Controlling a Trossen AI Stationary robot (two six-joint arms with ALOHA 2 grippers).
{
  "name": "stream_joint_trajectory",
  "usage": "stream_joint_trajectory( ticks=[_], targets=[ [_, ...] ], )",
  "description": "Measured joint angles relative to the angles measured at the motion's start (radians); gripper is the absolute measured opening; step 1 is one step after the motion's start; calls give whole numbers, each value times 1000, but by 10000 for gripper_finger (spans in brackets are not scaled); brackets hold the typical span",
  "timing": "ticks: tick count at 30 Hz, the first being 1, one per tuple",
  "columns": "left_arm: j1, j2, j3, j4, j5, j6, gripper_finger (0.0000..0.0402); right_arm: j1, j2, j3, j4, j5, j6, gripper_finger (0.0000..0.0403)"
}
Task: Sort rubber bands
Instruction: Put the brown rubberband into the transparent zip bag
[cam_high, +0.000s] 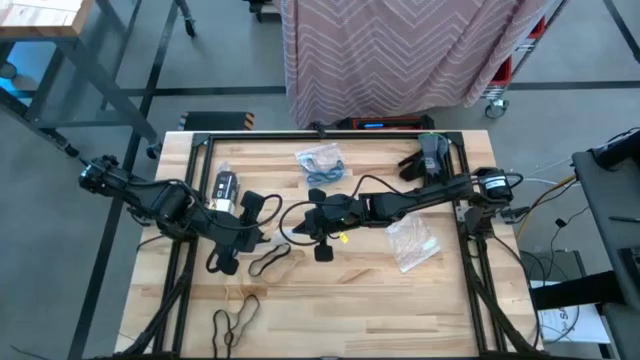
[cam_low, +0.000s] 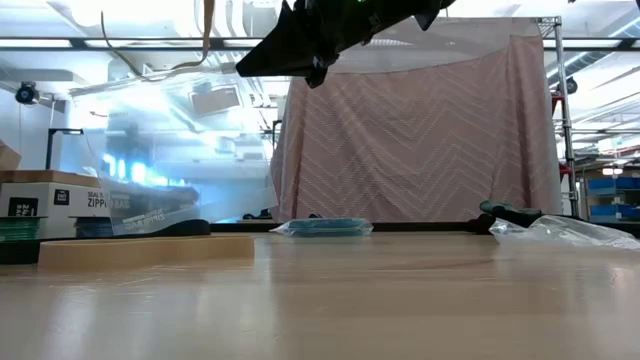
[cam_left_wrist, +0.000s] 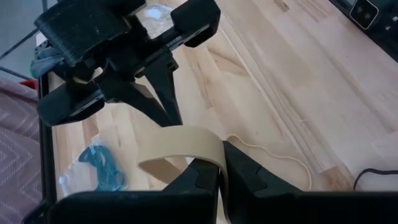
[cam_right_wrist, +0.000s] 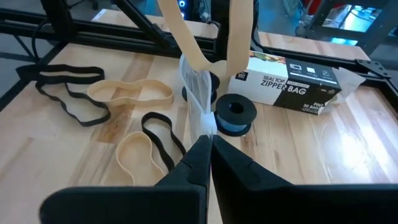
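**Two Grippers, One Tan Band, One Thin Bag**

Both arms met above the middle of the table (cam_high: 400, 290). The left gripper (cam_left_wrist: 221, 163) was clamped on a tan rubber band (cam_left_wrist: 183, 148), a flat, matte strip curling up out of its fingers. The right gripper (cam_right_wrist: 208, 144) was pinched shut on the edge of a clear plastic bag (cam_right_wrist: 198, 93), thin and crinkly, with the tan band's loop hanging into it.

The risk, as I judged it, was the floppy band springing off or slipping past the bag's limp mouth, since neither material holds its shape; a hard pull could also tear the film.

More rubber bands (cam_right_wrist: 130, 93), tan and black, lay in loose, wavy loops on the pale wood near the left side. A blue bundle in another bag (cam_high: 322, 160) sat at the far edge.
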Motion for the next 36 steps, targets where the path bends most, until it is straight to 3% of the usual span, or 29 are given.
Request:
stream_joint_trajectory(
  ticks=[12,26,36],
  targets=[
    [-2,6,-1,30,97,-27,0,-1,0,0,2,-6,6,0],
    [-2,11,-79,63,104,-42,0,-1,-3,0,1,-7,6,0],
    [-2,-35,-80,-45,113,-210,0,-1,-14,0,-3,-7,5,0]
  ],
)
